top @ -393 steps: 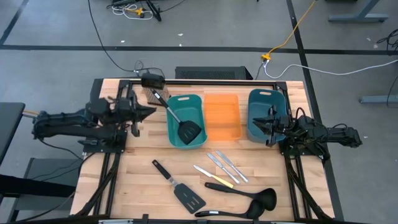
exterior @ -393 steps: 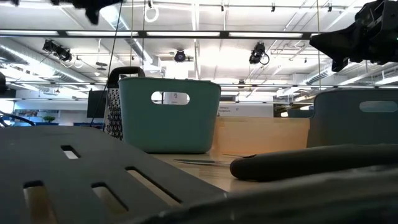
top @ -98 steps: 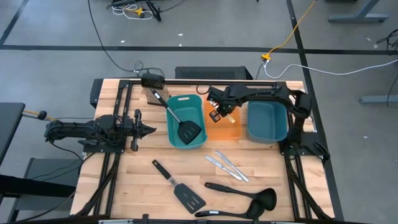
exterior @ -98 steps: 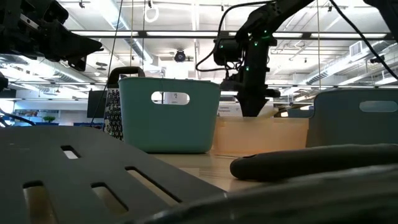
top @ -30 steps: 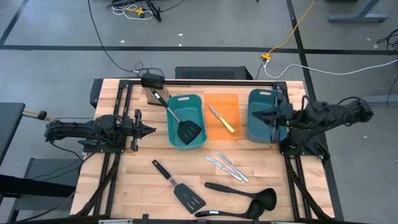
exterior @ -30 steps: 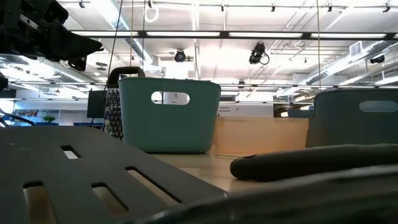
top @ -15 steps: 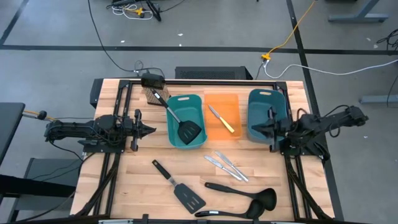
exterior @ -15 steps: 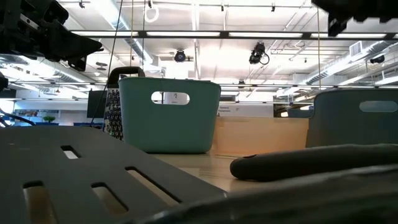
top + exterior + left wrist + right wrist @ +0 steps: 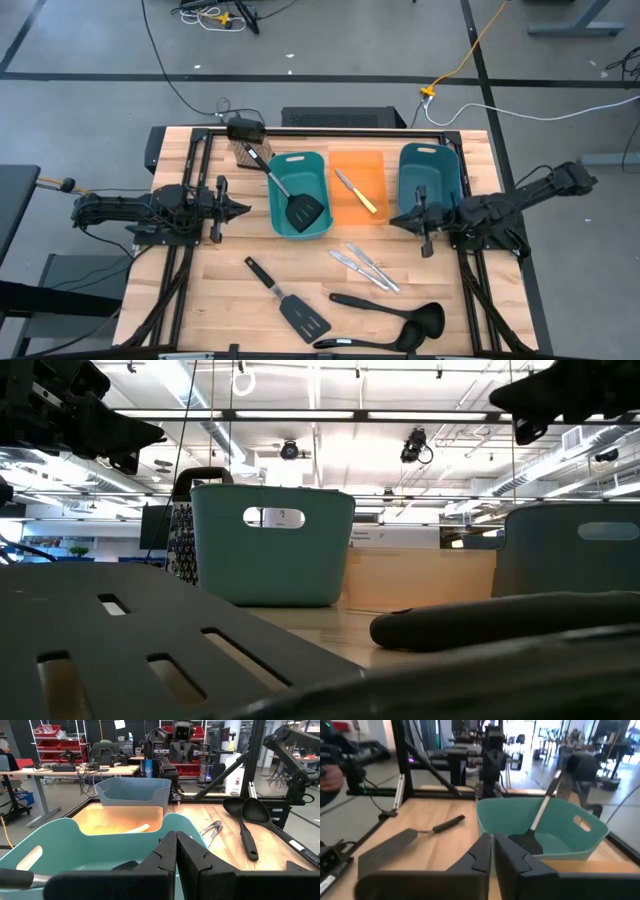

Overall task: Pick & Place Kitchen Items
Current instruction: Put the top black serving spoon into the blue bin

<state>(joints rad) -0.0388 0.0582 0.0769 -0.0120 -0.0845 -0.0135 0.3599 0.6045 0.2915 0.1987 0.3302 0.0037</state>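
Wooden slats of the table are carrying three bins in a row at the far side: a teal bin on the left, an orange bin in the middle and a darker blue-teal bin on the right. One black slotted spatula with a steel handle is leaning in the teal bin, its head lying on the bin floor and its handle sticking out over the far left corner. A yellow-handled knife is lying slantwise inside the orange bin. Two small silver knives are lying side by side on the bare wood, just in front of the orange bin. The other black slotted spatula is resting toward the front of the table, and two black ladles are lying near the front right, their bowls close together.

The left gripper is hovering left of the teal bin with its fingers pressed together, holding nothing. The right gripper is reaching in front of the blue-teal bin's near left corner, above the wood and near the silver knives; its fingers are sitting nearly together with only a thin gap between them, and nothing is pinched there
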